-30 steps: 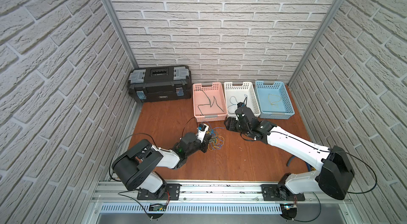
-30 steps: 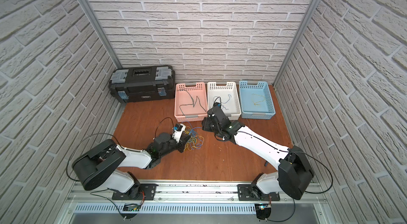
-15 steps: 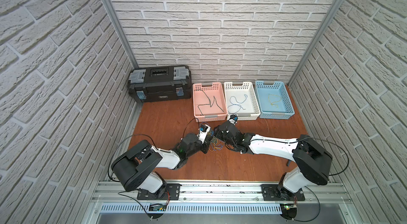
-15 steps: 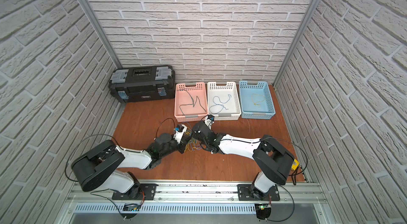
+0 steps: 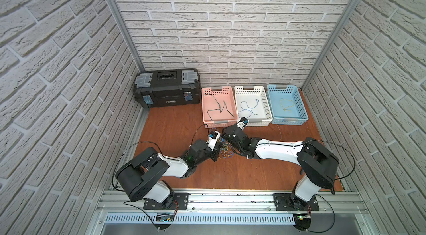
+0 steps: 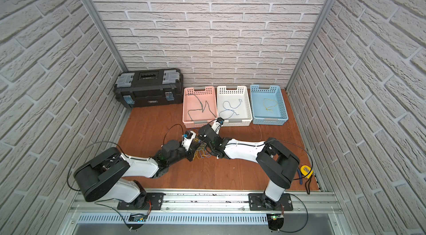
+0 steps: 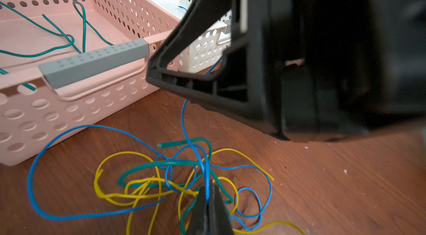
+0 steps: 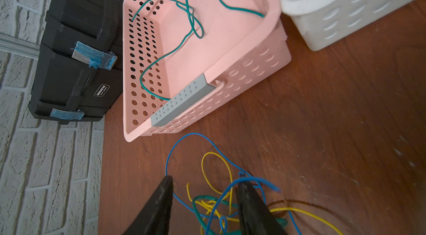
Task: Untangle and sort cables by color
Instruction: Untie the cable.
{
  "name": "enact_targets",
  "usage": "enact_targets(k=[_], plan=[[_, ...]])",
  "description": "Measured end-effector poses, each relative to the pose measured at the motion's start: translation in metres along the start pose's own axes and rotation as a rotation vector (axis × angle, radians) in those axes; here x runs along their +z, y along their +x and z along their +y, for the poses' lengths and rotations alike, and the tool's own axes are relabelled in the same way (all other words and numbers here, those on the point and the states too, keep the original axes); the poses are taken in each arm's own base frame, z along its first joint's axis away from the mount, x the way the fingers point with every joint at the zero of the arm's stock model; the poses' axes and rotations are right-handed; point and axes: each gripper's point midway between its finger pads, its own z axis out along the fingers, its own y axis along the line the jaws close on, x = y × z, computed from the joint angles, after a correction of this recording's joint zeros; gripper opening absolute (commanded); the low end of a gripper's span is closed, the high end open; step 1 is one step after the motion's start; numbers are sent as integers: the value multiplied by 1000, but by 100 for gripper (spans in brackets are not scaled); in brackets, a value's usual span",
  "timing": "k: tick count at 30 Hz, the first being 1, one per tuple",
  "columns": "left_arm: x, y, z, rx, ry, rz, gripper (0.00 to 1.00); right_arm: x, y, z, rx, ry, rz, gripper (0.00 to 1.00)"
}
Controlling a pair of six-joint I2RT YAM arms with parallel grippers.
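Top views high, looking down on whole table, wrist views low, close, sharing cables, pink basket

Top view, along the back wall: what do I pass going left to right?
black toolbox → pink basket → white basket → blue basket
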Motion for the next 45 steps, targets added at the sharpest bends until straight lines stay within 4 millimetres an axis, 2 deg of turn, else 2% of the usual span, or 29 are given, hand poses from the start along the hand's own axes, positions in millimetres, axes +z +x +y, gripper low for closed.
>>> enact_targets(k=[2,4,6,8,11,14,18,23,32,35,36,40,45], plan=[[0,0,0,1,1,0,1,1,-1,-2,8,6,-8,32],[0,0,0,1,1,1,3,2,-1,-2,9,9,-15,14],[0,0,0,1,1,-1,5,3,-1,-1,5,3,-16,3],[0,-1,0,2,-1,-2,11,3,-2,2,2,-15,-22,3],[-2,-5,-1,7,-4,-14,26,-2,-5,0,-24,-36,-34,3],[-4,-12,-1,14,-6,-34,37,-17,-13,-1,-91,-49,-44,3],[-9,-14,-2,27,-7,-45,41,-54,-37,31,-173,-143,-70,3],[-8,-4,-2,30,2,-12,42,-103,-64,66,-250,-256,-93,3],[5,38,-3,15,35,106,27,-169,-103,106,-341,-378,-151,3],[8,47,-1,10,36,128,4,-191,-119,123,-351,-427,-194,3],[10,50,0,9,36,133,0,-198,-124,128,-353,-443,-208,3],[14,55,5,-7,29,132,0,-220,-140,145,-351,-495,-253,3],[14,53,8,-14,23,107,0,-233,-148,157,-348,-529,-273,3]])
